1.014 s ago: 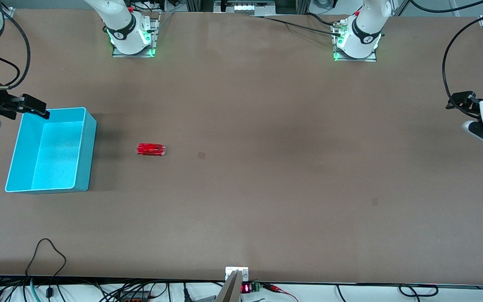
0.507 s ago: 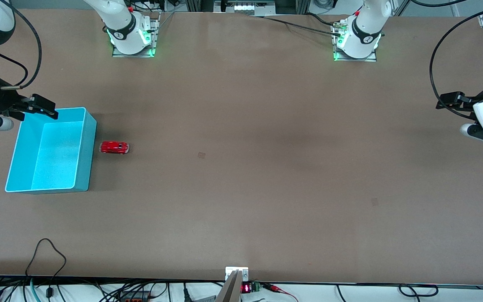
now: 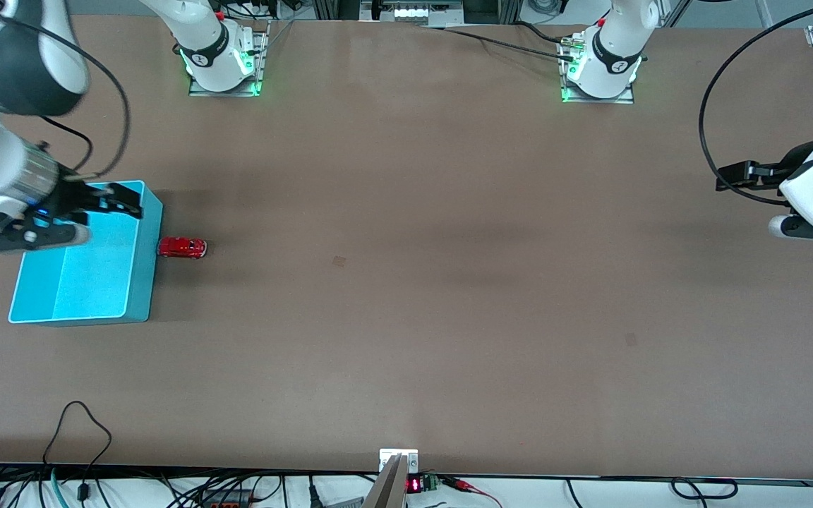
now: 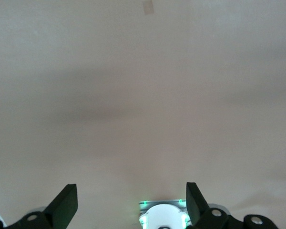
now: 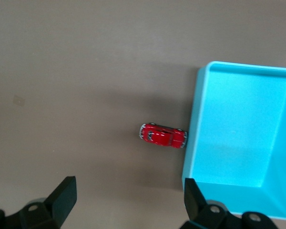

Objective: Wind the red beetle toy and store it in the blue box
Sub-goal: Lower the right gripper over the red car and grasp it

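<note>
The red beetle toy [image 3: 182, 248] stands on the table with one end against the outer wall of the blue box [image 3: 142, 279], on the side toward the left arm's end. It also shows in the right wrist view [image 5: 163, 136], touching the blue box [image 5: 238, 133]. My right gripper [image 3: 121, 204] is open and empty, up over the box's part farther from the front camera. My left gripper [image 3: 735, 171] is open and empty, over the table's edge at the left arm's end, where that arm waits. The left wrist view shows bare table and a white arm base.
The two arm bases [image 3: 219, 60] [image 3: 600, 67] stand along the table's edge farthest from the front camera. Black cables hang off both arms. A small dark mark [image 3: 339, 261] lies on the brown tabletop near the middle.
The red beetle toy has rolled across the table toward the blue box and come to rest against its wall. My right gripper has moved in over the box. My left gripper has drifted slightly inward.
</note>
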Robot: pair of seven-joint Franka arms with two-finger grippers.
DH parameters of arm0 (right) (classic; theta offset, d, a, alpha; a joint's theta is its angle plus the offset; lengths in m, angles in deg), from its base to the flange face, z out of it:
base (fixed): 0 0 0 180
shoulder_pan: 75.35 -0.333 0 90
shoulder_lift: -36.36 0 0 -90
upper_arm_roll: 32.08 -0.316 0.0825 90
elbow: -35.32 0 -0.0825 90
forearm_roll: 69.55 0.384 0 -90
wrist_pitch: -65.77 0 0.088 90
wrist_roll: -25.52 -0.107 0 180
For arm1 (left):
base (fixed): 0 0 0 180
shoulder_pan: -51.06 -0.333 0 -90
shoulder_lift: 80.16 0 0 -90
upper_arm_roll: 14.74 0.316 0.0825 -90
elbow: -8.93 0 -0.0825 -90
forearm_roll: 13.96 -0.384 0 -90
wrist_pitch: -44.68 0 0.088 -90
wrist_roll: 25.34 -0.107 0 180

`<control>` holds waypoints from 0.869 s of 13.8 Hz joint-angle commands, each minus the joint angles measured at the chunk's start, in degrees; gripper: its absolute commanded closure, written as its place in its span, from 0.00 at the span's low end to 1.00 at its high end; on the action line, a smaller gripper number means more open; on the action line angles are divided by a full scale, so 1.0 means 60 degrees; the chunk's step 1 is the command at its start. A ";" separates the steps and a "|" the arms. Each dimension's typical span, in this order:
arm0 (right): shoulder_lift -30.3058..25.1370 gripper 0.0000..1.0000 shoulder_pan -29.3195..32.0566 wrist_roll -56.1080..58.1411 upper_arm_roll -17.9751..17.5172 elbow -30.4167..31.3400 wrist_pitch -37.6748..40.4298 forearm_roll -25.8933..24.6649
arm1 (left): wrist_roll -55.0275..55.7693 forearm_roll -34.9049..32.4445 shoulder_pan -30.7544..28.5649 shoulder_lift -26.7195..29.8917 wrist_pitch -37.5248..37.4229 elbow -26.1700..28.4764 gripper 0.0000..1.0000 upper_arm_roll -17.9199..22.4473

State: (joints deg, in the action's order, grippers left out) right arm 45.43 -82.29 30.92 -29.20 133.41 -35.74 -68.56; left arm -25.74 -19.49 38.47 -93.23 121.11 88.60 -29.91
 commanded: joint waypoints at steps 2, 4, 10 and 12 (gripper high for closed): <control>0.0392 0.00 -0.0192 0.2166 0.0033 0.0756 -0.1124 0.0055 | 0.0725 0.1486 0.1800 0.1616 0.2313 0.1992 0.00 0.2493; 0.0407 0.00 -0.0178 0.3982 0.0033 0.1416 -0.2019 0.0055 | 0.0608 0.1874 0.2636 0.2614 0.3666 0.3168 0.00 0.3348; 0.1210 0.00 -0.0090 0.8832 0.0048 0.2093 -0.3017 -0.0091 | -0.0286 0.0922 0.2596 0.2647 0.2996 0.3158 0.00 0.3159; 0.1679 0.00 0.0143 1.0387 0.0048 0.2093 -0.3354 -0.0091 | -0.0286 0.0864 0.2625 0.2603 0.2850 0.3056 0.00 0.3159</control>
State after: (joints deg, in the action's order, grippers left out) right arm 53.45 -82.78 85.11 -28.90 145.69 -53.75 -68.74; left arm -26.29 -12.89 53.48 -77.96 139.15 106.97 -11.20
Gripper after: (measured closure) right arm 0.000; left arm 0.000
